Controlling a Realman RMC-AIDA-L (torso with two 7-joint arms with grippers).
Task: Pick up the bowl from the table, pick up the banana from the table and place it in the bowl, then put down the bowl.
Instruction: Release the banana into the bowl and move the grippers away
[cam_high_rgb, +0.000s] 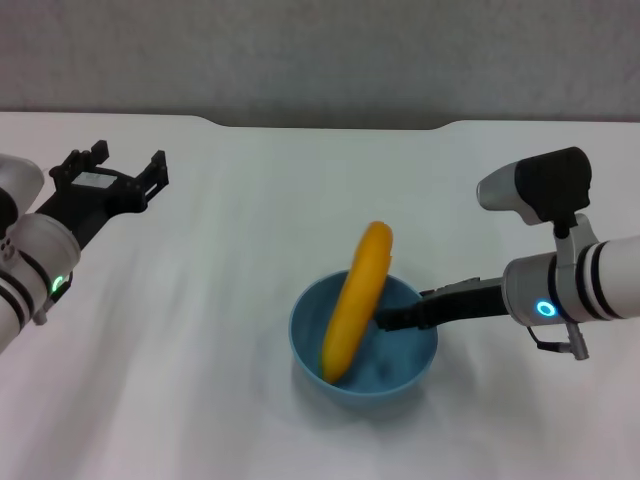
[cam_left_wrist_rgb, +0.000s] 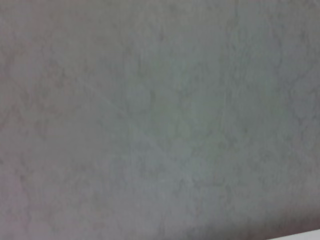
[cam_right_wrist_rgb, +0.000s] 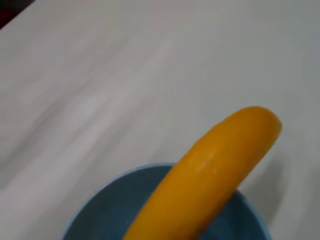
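The light-blue bowl (cam_high_rgb: 400, 352) is at the middle front of the white table (cam_high_rgb: 200, 300). The yellow-orange banana (cam_high_rgb: 358, 300) stands in it, lower end on the bowl's floor, upper end leaning out over the far rim. My right gripper (cam_high_rgb: 384, 321) reaches in from the right over the bowl's right rim, next to the banana, and is opening. The right wrist view shows the banana (cam_right_wrist_rgb: 210, 180) over the bowl's rim (cam_right_wrist_rgb: 95, 205). My left gripper (cam_high_rgb: 112, 172) is open and empty, raised at the far left, well away from the bowl.
The table's far edge has a shallow dark notch (cam_high_rgb: 330, 124) in front of the grey wall. The left wrist view shows only a plain grey surface (cam_left_wrist_rgb: 160, 120). Bare tabletop lies all around the bowl.
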